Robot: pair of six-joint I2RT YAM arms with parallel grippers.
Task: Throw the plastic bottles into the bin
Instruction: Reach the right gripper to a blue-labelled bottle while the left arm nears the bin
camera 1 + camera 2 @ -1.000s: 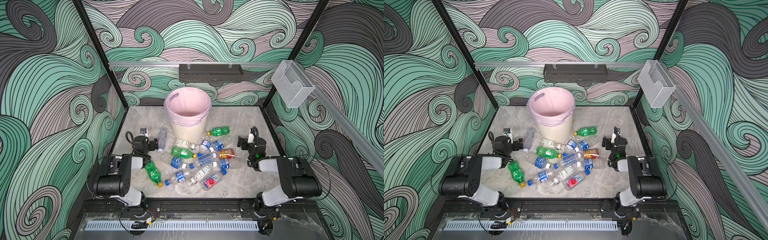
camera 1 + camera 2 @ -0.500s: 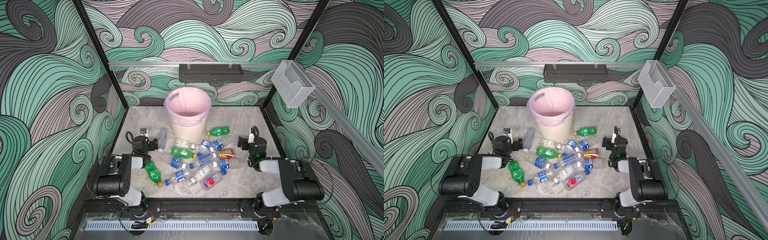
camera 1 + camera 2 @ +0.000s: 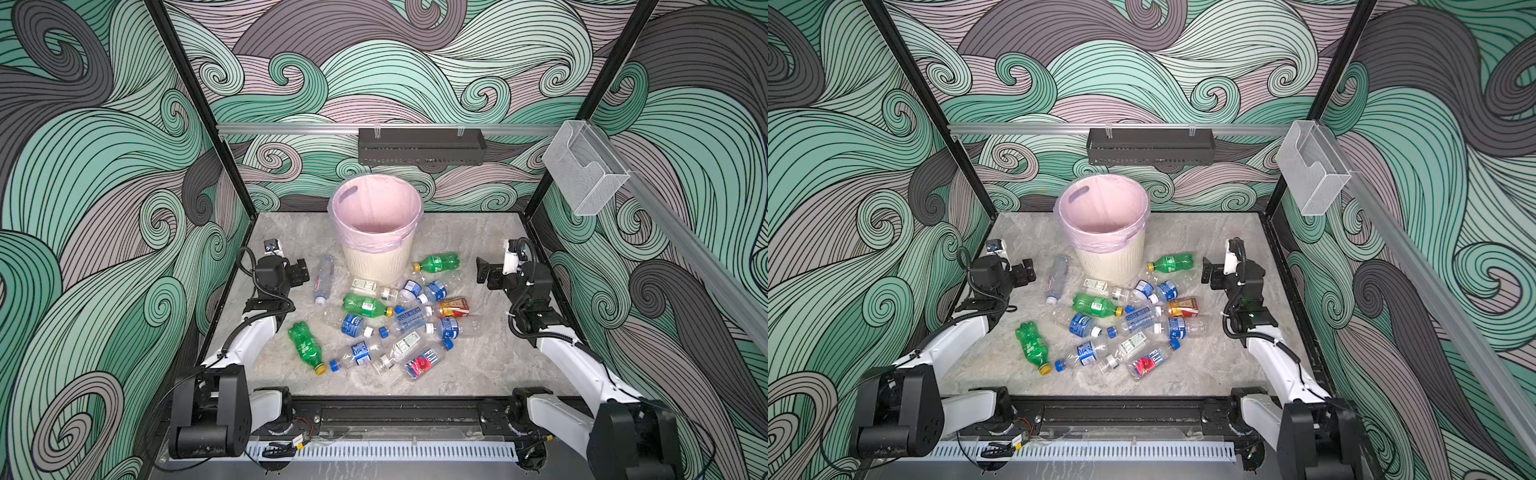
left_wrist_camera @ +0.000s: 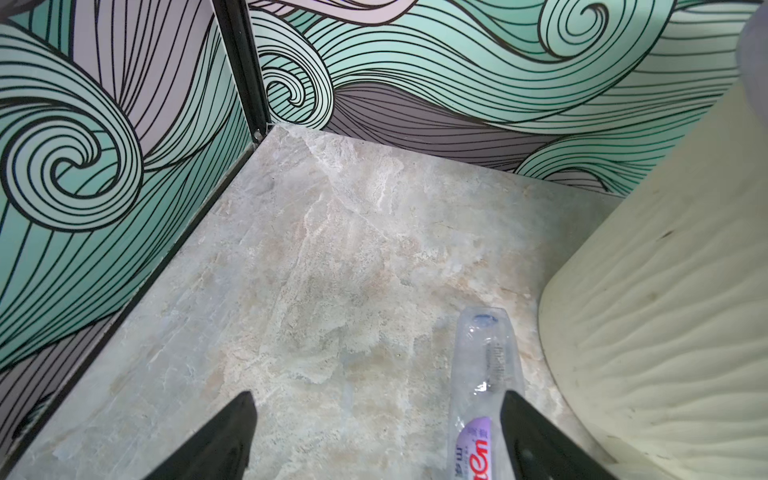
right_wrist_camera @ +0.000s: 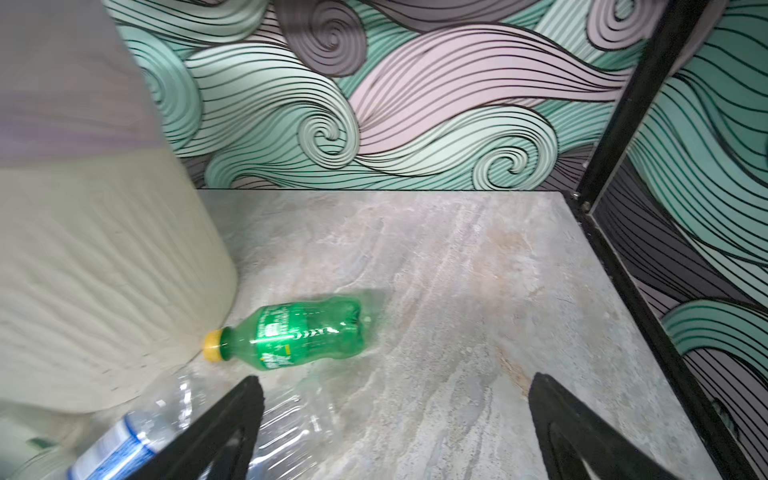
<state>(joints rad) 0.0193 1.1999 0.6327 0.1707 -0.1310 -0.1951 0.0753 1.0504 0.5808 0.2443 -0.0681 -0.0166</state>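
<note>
Cream ribbed bin [image 3: 376,262] — crinkly bottles [image 3: 409,320] (plastic)

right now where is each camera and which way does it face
top views: high in front, looking down on bin, plastic bottles, left gripper, right gripper
left wrist: low, facing a back corner; its open fingertips, purple-labelled bottle
right wrist: low, facing the other back corner; its open fingertips, green bottle
shared: bin wall in both wrist views
</note>
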